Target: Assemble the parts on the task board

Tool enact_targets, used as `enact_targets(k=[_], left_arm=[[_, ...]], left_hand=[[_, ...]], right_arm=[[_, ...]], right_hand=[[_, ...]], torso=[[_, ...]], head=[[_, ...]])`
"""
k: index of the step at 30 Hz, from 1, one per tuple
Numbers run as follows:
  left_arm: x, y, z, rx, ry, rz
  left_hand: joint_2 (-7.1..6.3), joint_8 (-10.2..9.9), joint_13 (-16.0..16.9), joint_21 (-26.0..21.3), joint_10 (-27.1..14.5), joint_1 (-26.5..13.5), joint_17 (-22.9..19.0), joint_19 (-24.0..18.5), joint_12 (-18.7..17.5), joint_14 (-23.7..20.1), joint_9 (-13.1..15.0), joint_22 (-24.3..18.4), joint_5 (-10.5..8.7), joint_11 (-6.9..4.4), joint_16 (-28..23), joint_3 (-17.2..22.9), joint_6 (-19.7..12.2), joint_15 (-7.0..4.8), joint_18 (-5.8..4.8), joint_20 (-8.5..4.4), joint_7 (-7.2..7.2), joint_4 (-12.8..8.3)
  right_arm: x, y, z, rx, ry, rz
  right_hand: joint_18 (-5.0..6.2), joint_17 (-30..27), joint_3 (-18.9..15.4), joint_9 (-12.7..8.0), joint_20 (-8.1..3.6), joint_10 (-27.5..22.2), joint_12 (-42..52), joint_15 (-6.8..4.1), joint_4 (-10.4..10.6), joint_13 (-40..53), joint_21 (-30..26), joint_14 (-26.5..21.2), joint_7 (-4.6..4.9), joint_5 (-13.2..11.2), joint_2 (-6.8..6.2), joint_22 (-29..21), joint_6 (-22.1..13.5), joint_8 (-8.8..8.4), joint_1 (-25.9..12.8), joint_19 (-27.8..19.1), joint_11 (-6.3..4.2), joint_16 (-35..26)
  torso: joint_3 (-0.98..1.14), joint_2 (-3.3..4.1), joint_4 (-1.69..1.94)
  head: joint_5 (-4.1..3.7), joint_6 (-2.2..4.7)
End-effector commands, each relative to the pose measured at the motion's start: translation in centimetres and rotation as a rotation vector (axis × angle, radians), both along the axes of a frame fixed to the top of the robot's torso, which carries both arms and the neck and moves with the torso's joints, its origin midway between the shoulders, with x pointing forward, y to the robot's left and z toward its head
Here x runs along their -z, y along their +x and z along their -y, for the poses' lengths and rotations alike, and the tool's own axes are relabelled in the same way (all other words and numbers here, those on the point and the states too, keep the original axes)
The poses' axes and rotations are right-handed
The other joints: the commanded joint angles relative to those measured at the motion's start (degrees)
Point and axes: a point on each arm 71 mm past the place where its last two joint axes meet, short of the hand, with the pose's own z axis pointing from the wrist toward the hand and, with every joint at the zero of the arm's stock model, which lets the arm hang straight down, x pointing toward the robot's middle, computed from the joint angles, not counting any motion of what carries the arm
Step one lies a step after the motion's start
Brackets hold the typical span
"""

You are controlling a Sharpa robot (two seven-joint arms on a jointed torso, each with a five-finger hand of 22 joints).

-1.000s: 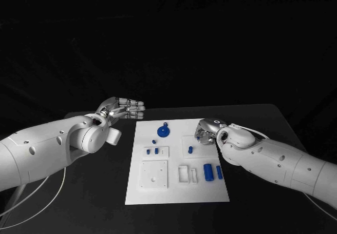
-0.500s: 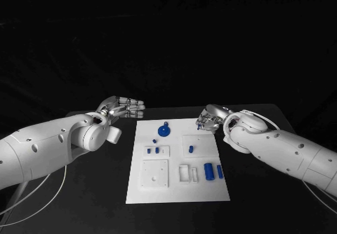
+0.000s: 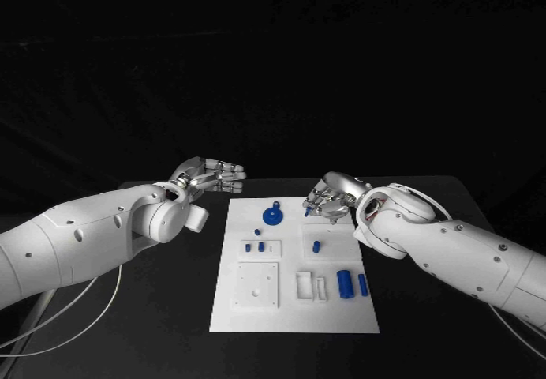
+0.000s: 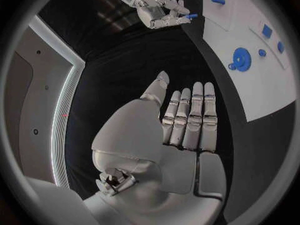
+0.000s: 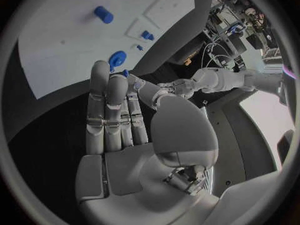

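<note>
The white task board [image 3: 290, 312] lies in the middle of the black table. On it are a round blue part [image 3: 273, 214], a small blue peg [image 3: 258, 232], a blue block [image 3: 317, 246] and two blue cylinders [image 3: 345, 284] near the right edge. My right hand [image 3: 330, 197] hovers over the board's far right corner and pinches a small blue part [image 3: 307, 210] at its fingertips. The same small blue part [image 4: 190, 16] sticks out of the right hand [image 4: 164, 15] in the left wrist view. My left hand [image 3: 211, 175] hangs left of the board's far corner, fingers straight, holding nothing.
White blocks [image 3: 304, 285] and a square white plate [image 3: 255, 286] sit on the near half of the board. Bare black table [image 3: 159, 316] surrounds the board on both sides. The right wrist view shows the round blue part [image 5: 117, 60] past the fingertips [image 5: 100, 72].
My right hand has lifted off the board's right side with a small blue part and moved toward the far edge. The left hand has stayed in place.
</note>
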Motion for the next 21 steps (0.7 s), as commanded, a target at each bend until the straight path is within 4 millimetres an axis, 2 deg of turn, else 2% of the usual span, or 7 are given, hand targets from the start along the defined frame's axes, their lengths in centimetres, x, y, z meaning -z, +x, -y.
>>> enact_targets(k=[1, 5, 8, 11, 15, 21], left_arm=[[0.0, 0.0, 0.6, 0.013, -0.013, 0.012], [0.1, 0.2, 1.3, 0.016, -0.015, 0.017], [0.1, 0.3, 1.6, 0.017, -0.016, 0.02], [0.2, 0.5, 1.9, 0.015, -0.015, 0.023], [0.2, 0.7, 2.3, 0.001, -0.002, 0.027], [0.2, 0.9, 3.0, 0.0, 0.0, 0.032]], left_hand=[[0.2, -0.01, 0.0, 0.23, -0.2, 0.03, 0.02, 0.24, -0.16, 0.27, 0.03, -0.1, -0.11, 0.1, -0.21, 0.01, 0.01, 0.09, 0.48, 0.29, 0.48, 0.26], [0.2, -0.01, 0.0, 0.23, -0.2, 0.03, 0.02, 0.24, -0.16, 0.27, 0.03, -0.1, -0.11, 0.1, -0.21, 0.01, 0.01, 0.09, 0.48, 0.29, 0.48, 0.26], [0.3, -0.01, 0.0, 0.26, -0.12, 0.03, 0.02, 0.21, -0.16, 0.19, 0.02, -0.19, -0.05, 0.09, -0.2, 0.05, 0.07, 0.11, 0.48, 0.31, 0.47, 0.31], [0.34, -0.02, 0.0, 0.28, -0.07, -0.02, 0.02, 0.19, -0.17, 0.15, 0.02, -0.27, -0.03, 0.09, -0.2, 0.04, 0.1, 0.12, 0.49, 0.33, 0.5, 0.37], [0.27, 0.02, 0.01, 0.37, 0.3, -0.16, 0.02, 0.26, -0.15, 0.18, 0.03, -0.32, 0.15, 0.1, -0.19, -0.03, 0.28, 0.12, 0.52, 0.31, 0.49, 0.47], [0.25, 0.01, 0.0, 0.44, 0.55, -0.32, 0.02, 0.33, -0.17, 0.21, 0.02, -0.35, 0.16, 0.04, -0.19, -0.07, 0.36, 0.1, 0.54, 0.29, 0.43, 0.59]], right_arm=[[0.1, -0.7, -1.3, -0.034, -0.011, 0.032], [0.9, -1.6, -3.1, -0.059, -0.041, 0.067], [1.8, -2.4, -4.2, -0.08, -0.064, 0.084], [3.0, -3.3, -5.4, -0.105, -0.092, 0.102], [4.5, -4.5, -6.9, -0.139, -0.124, 0.125], [6.4, -5.8, -8.3, -0.167, -0.149, 0.14]], right_hand=[[1.0, -0.09, -0.13, 0.07, -0.17, 0.21, 0.38, -0.32, -0.02, 0.05, -0.22, 0.01, 0.22, -0.15, 0.33, 0.17, 0.25, 0.31, -0.02, -0.04, 0.0, -0.38], [0.94, -0.08, 0.11, 0.07, -0.21, 0.28, 0.37, -0.34, -0.04, 0.04, -0.3, 0.02, 0.2, -0.2, 0.23, 0.48, 0.34, 0.31, -0.07, 0.03, -0.02, -0.33], [0.92, -0.08, 0.13, 0.07, -0.2, 0.3, 0.38, -0.33, -0.05, 0.05, -0.31, 0.03, 0.19, -0.3, 0.2, 0.52, 0.37, 0.31, -0.07, 0.04, -0.03, -0.32], [0.86, -0.06, 0.4, 0.06, -0.23, 0.35, 0.38, -0.34, -0.04, 0.05, -0.41, 0.02, 0.18, -0.36, 0.08, 0.87, 0.41, 0.3, -0.08, 0.08, -0.04, -0.24], [0.76, -0.07, 1.01, 0.06, -0.27, 0.4, 0.37, -0.35, 0.04, 0.04, -0.6, 0.0, 0.16, -0.98, -0.17, 1.49, 0.49, 0.3, -0.01, 0.12, -0.04, -0.14], [0.59, -0.04, 1.27, 0.07, -0.3, 0.57, 0.38, -0.39, 0.07, 0.05, -0.74, 0.03, 0.12, -1.0, -0.36, 1.84, 0.65, 0.31, 0.0, 0.34, -0.09, 0.01]], torso=[[-0.26, -0.26, 0.06], [-0.39, -0.53, 0.12], [-0.46, -0.63, 0.06], [-0.57, -0.71, 0.03], [-0.61, -0.64, 0.17], [-0.54, -0.51, 0.31]], head=[[1.25, -0.27], [2.5, -0.72], [3.02, -0.9], [3.37, -1.15], [3.46, -1.43], [4.4, -1.87]])
